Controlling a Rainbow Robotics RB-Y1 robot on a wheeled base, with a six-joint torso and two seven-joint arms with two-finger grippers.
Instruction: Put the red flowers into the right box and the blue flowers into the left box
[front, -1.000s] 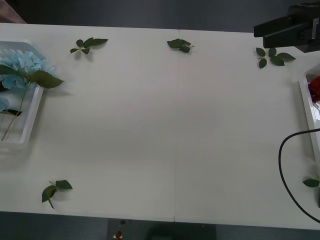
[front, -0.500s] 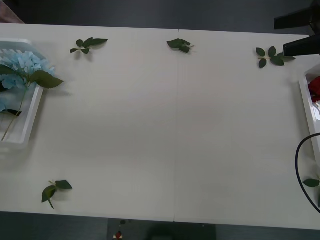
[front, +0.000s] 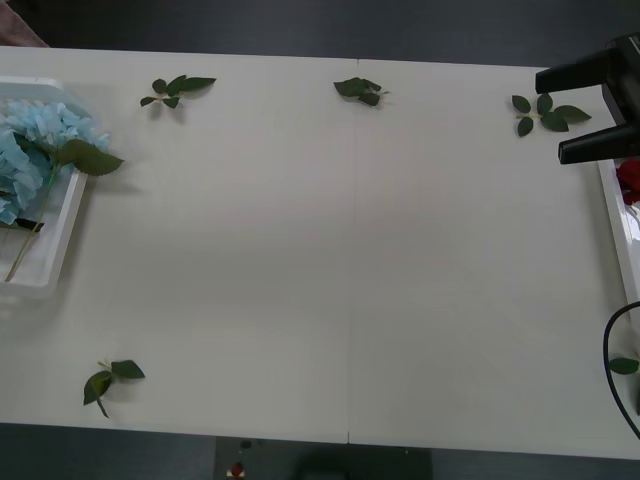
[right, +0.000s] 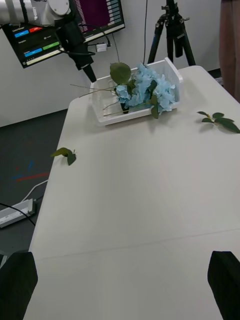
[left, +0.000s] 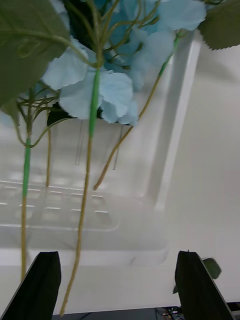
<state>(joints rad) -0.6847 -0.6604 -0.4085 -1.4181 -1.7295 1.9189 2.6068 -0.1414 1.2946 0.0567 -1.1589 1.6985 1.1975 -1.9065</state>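
Note:
The blue flowers (front: 35, 150) lie in the left box (front: 60, 245) at the table's left edge, a big green leaf hanging over its rim. My left gripper (left: 120, 287) hangs open just above them, over stems (left: 92, 105) and box wall (left: 170, 140). A red flower (front: 630, 180) shows in the right box (front: 612, 215) at the right edge. My right gripper (front: 551, 118) is open over that box's far end, nothing between its black fingers (front: 578, 74). From the right wrist view the open right gripper (right: 120, 285) faces across the table to the blue flowers (right: 145, 90) in the left box (right: 172, 80).
Loose green leaf sprigs lie on the white table (front: 350, 250): three along the far edge (front: 178, 88) (front: 360, 90) (front: 545, 110), one near the front left (front: 110, 378), one at the right edge (front: 623, 366). A black cable (front: 610, 350) loops at the right.
The right gripper has swung from the far right corner down toward the right box. More blue bloom now shows at the lower left of the blue flowers in the left box.

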